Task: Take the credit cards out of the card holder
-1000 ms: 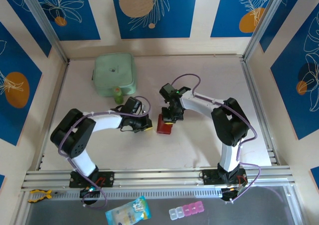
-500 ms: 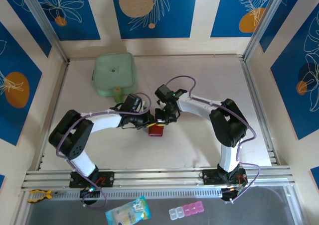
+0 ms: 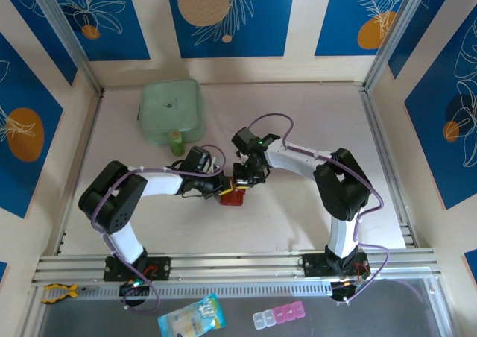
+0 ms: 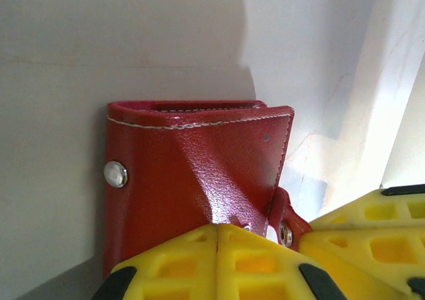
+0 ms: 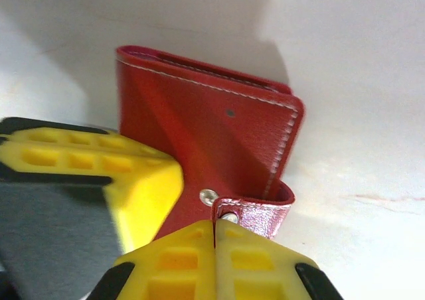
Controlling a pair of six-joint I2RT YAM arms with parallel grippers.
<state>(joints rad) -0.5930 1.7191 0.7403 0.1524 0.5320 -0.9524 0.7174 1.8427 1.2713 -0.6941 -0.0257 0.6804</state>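
Farthest left, a mint-green square fabric pouch (image 3: 171, 112) lies on the pale tabletop (image 3: 313, 121) near the back wall, well apart from both arms. Next comes the left pincer (image 4: 217, 230). Its yellow ribbed fingers (image 4: 166, 267) are pressed flat together and appear to nip the cover of the wallet at their tips, with the red leather creasing up toward that pinch. At the middle of the tabletop, touching both pincers, sits the small dark red leather-like card holder (image 3: 233, 197). It has white stitching along its edge and a silver stud (image 4: 115, 174) on its face. On its right, the right pincer (image 5: 214, 224) is likewise closed tight, clamped on the holder's red snap tab (image 5: 255, 210), which curls away from the body. The left pincer's yellow finger lies just beside the tab in the right wrist view.
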